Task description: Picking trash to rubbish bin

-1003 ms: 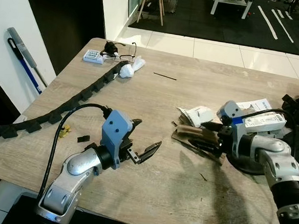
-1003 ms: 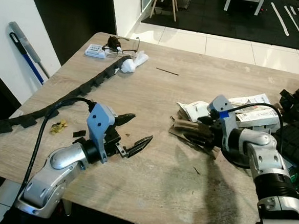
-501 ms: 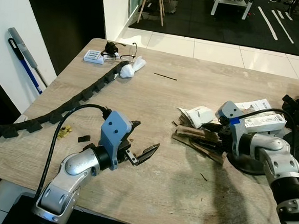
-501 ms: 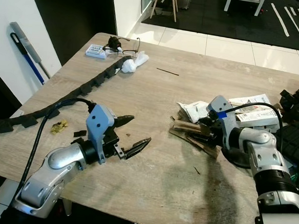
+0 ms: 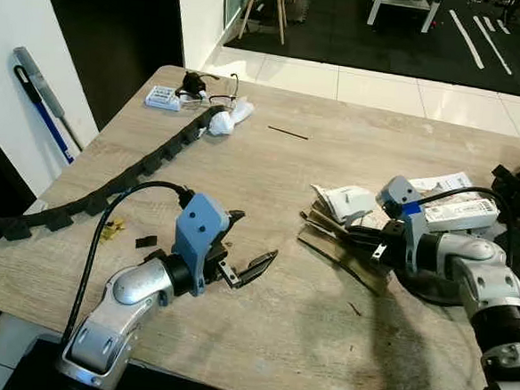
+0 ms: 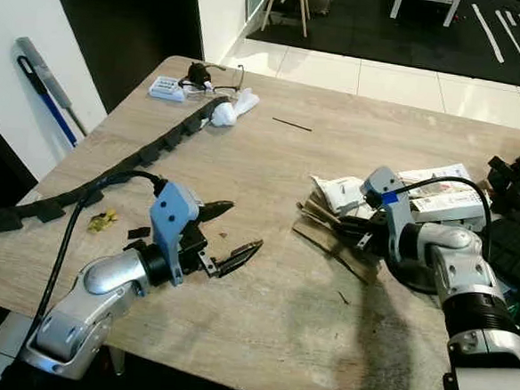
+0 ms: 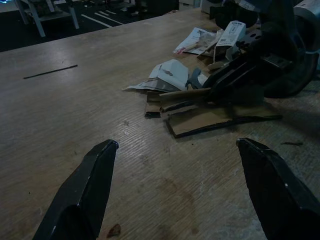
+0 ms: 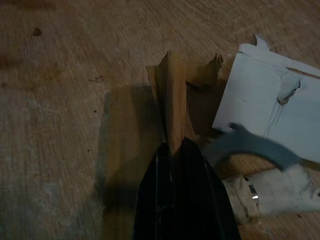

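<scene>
printed white packets, wording too small to read

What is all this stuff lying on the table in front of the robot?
Table: one, light wood.
Brown cardboard scraps: a few, table's right side; one pinched by the right gripper.
White torn packet: one, just behind the cardboard.
White printed boxes: about two, far right.
Black cable chain: one, along the left edge.
White crumpled wrapper: one, far left corner.
White small box: one, far left corner, beside glasses.
Thin black stick: one, far middle.
Yellow scrap: one, near left edge.
Mop handle: one, grey and blue, against the wall.
Left gripper: fingers open above the table.
Right gripper: fingers closed on cardboard.
</scene>
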Robot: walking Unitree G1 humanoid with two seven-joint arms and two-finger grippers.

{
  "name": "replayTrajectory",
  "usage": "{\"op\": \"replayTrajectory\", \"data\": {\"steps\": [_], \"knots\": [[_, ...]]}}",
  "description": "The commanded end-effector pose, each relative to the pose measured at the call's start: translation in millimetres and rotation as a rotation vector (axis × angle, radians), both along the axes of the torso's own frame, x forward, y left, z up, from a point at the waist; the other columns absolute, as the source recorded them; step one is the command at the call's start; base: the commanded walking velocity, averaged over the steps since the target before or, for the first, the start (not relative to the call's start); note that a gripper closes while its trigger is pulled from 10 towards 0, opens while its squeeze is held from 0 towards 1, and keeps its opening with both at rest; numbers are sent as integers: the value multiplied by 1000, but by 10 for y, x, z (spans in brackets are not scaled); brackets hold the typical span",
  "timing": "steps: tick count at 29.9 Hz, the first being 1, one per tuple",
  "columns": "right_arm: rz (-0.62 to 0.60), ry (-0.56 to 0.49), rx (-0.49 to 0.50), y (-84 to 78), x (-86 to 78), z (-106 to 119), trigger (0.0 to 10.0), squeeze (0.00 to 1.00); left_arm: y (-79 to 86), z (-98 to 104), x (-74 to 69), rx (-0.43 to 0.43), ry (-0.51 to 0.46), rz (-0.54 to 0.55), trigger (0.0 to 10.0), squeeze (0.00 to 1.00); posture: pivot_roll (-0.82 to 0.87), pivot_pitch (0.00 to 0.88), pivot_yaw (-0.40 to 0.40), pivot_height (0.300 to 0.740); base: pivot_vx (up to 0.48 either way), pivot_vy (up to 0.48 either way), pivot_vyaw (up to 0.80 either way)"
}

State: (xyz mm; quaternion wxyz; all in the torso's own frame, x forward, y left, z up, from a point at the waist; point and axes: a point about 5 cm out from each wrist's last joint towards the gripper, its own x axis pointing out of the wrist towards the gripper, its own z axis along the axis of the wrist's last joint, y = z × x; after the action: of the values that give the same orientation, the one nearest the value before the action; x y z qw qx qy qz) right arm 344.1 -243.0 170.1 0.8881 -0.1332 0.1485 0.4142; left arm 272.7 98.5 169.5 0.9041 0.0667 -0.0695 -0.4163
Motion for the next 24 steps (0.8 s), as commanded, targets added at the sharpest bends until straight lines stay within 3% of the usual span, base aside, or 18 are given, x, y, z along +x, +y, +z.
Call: {"op": "replayTrajectory", "data": {"steps": [1,4,8,16,18,21,22,23,24], "knots": [[11,13,68,-1,0,76,0,0,-2,28,-9,25,-16,-10,10000,0,19,157,25,740,0,0,0],[18,4,98,8,7,138,0,0,3,28,-6,24,-17,-8,10000,0,25,150,31,740,0,0,0],[79,-47,291,34,3,621,0,0,21,2,-24,40,-5,-27,10000,0,25,148,31,740,0,0,0],[165,-107,373,66,-97,954,0,0,33,12,-4,36,-7,-11,10000,0,19,154,39,740,0,0,0],[158,-166,458,115,-93,1075,0,0,65,22,58,27,-15,56,10000,0,16,158,41,740,0,0,0],[125,-202,484,139,-86,1115,0,0,99,9,118,52,-18,122,10000,0,12,160,38,740,0,0,0],[-20,-318,411,173,6,1053,0,0,221,-18,243,79,-27,293,10000,0,16,156,39,740,0,0,0],[-64,-352,391,184,30,1033,0,0,260,-24,274,82,-30,342,10000,0,16,156,39,740,0,0,0],[-155,-434,353,227,61,968,1451,0,341,15,313,37,-41,432,10000,0,14,162,44,740,0,0,0]]}}
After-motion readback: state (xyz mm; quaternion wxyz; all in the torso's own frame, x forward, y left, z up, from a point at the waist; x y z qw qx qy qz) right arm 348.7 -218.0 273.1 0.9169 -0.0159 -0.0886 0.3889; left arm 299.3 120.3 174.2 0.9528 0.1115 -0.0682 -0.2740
